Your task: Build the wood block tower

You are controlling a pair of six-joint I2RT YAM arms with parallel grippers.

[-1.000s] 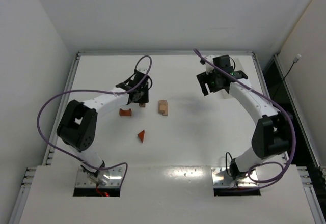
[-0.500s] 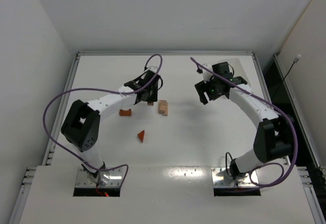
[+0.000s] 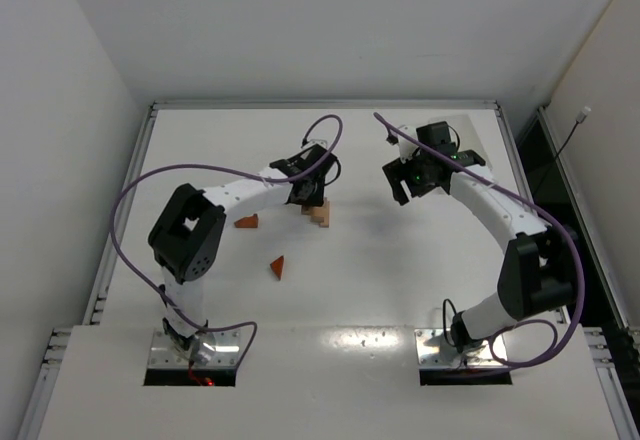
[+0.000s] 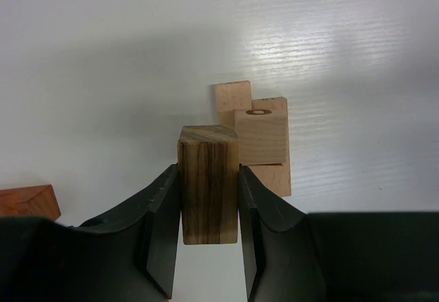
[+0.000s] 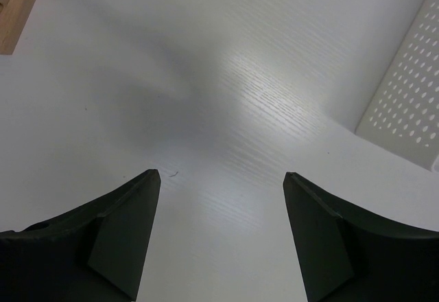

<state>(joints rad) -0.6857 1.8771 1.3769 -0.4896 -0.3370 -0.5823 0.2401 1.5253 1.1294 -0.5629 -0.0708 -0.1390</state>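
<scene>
- Top view: left gripper (image 3: 313,193) sits right over the wood block tower (image 3: 320,216), a low pale stack at mid-table (image 3: 400,280). What it holds is partly hidden from here.
- An arch block (image 3: 246,222) lies left of the tower, and a red wedge (image 3: 277,267) lies nearer, apart from both.
- Right gripper (image 3: 403,184) hangs off to the right, well apart from the tower.
- Left wrist view: fingers (image 4: 161,226) pinch an upright dark striped block (image 4: 208,152). It is just beside the pale stack, which has a cube on top. Cannot tell if they touch.
- A reddish block corner shows at the left edge.
- Right wrist view: fingers (image 5: 120,244) are spread wide with bare table between them.
- This view shows the perforated white bin (image 5: 408,82) at right. A pale wood corner shows top left.
</scene>
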